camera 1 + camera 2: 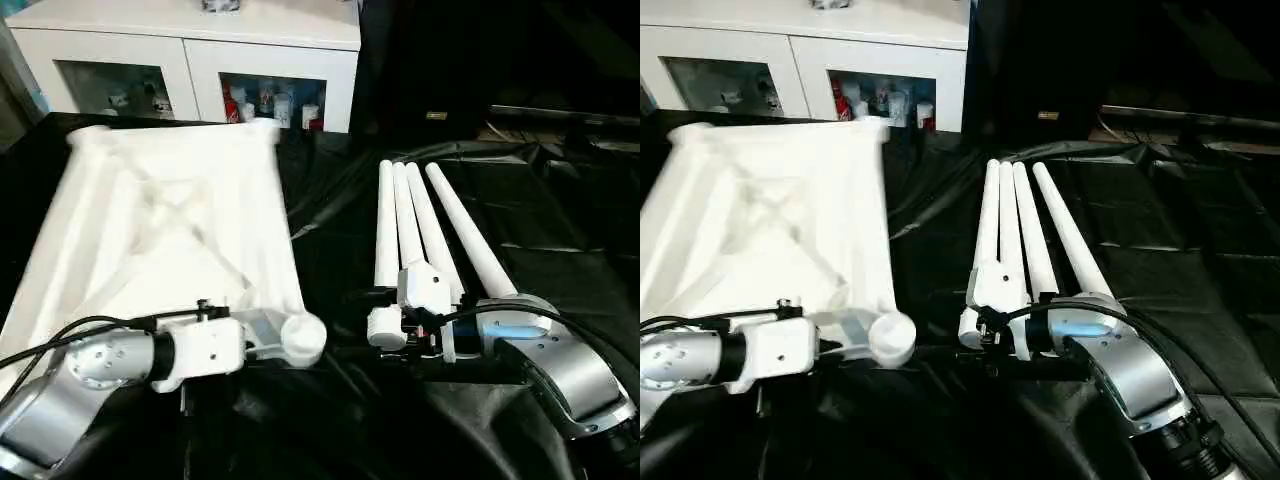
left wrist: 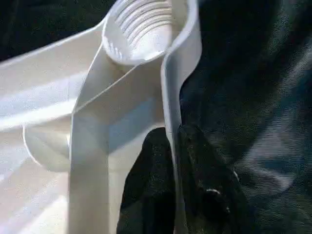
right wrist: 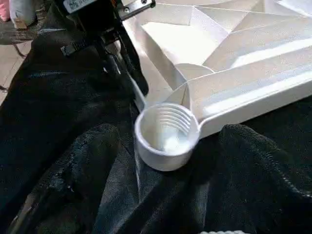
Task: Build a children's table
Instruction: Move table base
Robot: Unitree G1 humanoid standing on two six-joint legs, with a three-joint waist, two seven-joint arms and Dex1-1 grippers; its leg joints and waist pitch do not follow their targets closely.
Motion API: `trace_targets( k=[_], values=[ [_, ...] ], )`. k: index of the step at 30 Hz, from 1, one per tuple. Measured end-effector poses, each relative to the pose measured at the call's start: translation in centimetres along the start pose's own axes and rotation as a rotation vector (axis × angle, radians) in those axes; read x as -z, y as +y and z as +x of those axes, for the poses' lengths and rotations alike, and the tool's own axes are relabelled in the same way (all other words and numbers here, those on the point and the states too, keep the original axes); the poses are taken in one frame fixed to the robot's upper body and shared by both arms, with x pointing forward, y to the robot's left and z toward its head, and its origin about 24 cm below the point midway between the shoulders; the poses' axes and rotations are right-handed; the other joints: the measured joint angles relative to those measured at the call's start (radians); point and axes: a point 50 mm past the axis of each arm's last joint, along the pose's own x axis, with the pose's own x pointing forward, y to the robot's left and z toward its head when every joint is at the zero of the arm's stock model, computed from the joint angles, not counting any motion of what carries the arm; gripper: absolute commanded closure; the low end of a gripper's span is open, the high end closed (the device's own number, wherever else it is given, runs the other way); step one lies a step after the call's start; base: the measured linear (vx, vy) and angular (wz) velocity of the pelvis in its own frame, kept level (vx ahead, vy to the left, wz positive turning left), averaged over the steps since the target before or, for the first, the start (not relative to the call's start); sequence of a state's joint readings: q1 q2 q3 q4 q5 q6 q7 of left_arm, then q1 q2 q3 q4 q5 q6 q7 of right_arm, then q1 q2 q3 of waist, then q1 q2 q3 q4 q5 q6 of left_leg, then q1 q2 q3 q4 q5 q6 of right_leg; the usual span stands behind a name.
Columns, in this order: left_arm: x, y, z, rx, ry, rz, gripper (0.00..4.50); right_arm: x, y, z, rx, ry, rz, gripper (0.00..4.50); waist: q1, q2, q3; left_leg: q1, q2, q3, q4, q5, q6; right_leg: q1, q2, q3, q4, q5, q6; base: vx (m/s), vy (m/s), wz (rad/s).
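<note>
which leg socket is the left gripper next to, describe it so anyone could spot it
Start at the upside-down white tabletop on the black sheet. Follow its rim to the corner nearest the four loose legs. The threaded round socket there has the left gripper clamped on the adjoining rim.

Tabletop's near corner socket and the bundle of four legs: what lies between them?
Black cloth, wrinkled, with the right gripper's fingers over it, as the left eye view shows. The threaded socket sits at the upturned tabletop corner; the legs lie together, apart from it.
</note>
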State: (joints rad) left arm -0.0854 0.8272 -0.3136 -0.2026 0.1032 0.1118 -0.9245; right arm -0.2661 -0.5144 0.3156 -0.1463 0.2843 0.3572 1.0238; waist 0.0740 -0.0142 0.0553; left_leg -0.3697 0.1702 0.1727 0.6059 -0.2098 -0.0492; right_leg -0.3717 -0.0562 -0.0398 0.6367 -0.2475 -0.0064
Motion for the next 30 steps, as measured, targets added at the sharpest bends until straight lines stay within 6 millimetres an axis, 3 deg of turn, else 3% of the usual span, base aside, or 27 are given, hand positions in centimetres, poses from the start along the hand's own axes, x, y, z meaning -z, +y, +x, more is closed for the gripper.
trace_targets(
  k=[13, 18, 19, 25, 30],
  values=[
    [0.8, 0.7, 0.2, -0.030, -0.013, 0.045, 4.47, 0.0, 0.1, 0.3, 0.007, -0.003, -0.001, 0.75, 0.013, 0.002, 0.001, 0.001, 0.000, 0.000, -0.002, 0.001, -0.001, 0.000, 0.000, 0.000, 0.002, 0.000, 0.000, 0.000, 0.000, 0.00],
    [1.8, 1.4, -0.2, -0.064, 0.009, 0.012, 4.47, 0.0, 0.1, 0.3, 0.013, -0.009, -0.011, 0.75, 0.009, 0.003, 0.001, 0.003, 0.000, 0.000, -0.002, 0.001, -0.002, 0.000, 0.000, 0.000, 0.004, 0.000, 0.000, 0.000, 0.000, 0.00],
    [2.0, 1.5, -0.4, -0.069, 0.012, -0.002, 3.91, 0.0, 0.1, 0.3, 0.015, -0.009, -0.013, 0.75, 0.008, 0.003, 0.001, 0.003, 0.000, 0.000, -0.002, 0.002, -0.003, 0.000, 0.000, 0.000, 0.004, 0.000, 0.000, 0.000, 0.000, 0.00],
    [2.4, 1.9, -1.6, -0.071, 0.002, -0.042, 3.46, 0.1, 0.3, 0.3, 0.020, -0.022, -0.002, 0.75, 0.009, 0.003, 0.002, 0.002, 0.001, 0.000, -0.002, 0.002, -0.003, -0.002, 0.000, 0.000, 0.004, 0.000, 0.000, 0.000, 0.000, 0.00],
    [1.4, 1.7, -2.4, -0.046, -0.087, -0.102, 3.14, -0.8, 0.3, 0.0, 0.036, -0.089, 0.018, 0.75, 0.014, 0.003, 0.002, 0.002, 0.001, 0.002, -0.002, 0.002, -0.003, -0.001, 0.000, 0.000, 0.003, 0.000, -0.001, 0.000, 0.000, 0.00]
  ],
)
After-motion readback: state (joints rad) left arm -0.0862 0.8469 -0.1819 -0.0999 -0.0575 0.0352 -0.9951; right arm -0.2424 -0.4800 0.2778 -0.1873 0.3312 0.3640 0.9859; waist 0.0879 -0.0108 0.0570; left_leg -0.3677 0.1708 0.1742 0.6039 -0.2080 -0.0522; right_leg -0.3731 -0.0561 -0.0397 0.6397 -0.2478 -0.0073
